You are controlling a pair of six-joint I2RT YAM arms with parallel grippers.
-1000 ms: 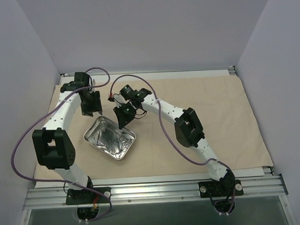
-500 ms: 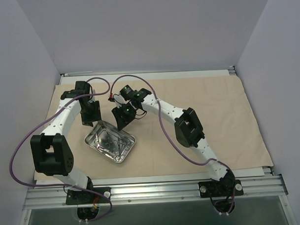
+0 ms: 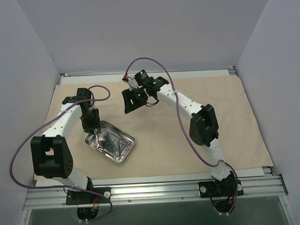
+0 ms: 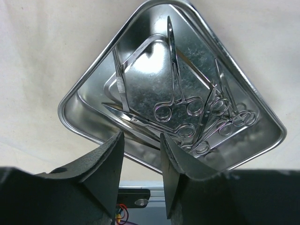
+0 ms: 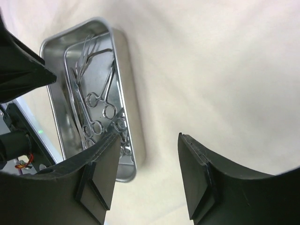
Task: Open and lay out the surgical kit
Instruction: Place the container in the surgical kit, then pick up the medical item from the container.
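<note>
Left gripper (image 3: 93,126) first: your left wrist camera shows its jaws parted by a narrow gap with nothing between them. The dark fingers (image 4: 105,161) hold nothing. From above, this gripper hangs at the 10 o'clock edge of the tray (image 3: 97,139). Whether it touches the rim cannot be told.

The tray is small, shiny steel and rectangular. It lies on the cloth (image 3: 229,114), turned cornerwise to the table's near edge. It sits at about 8 o'clock from the cloth's middle, close to your left arm.

The instruments (image 4: 174,65) all lie inside the tray's rim. They are slim steel pieces, most with ring handles, and they overlap one another. In the left wrist view the rings bunch toward 5 o'clock and the tips point different ways. They overlap too much for an exact count.

The cloth is beige and spread as one large sheet with light creases, covering nearly the whole table top.

Right gripper (image 3: 130,103): it hangs above bare cloth at about 1 o'clock from the tray, well apart from it. Your right wrist camera shows its fingers (image 5: 101,178) spread wide with cloth and a corner of the tray between them. In that view the tray lies off toward 9 o'clock.

A metal rail (image 3: 153,191) runs along the table's near edge at 6 o'clock and carries both arm bases.
</note>
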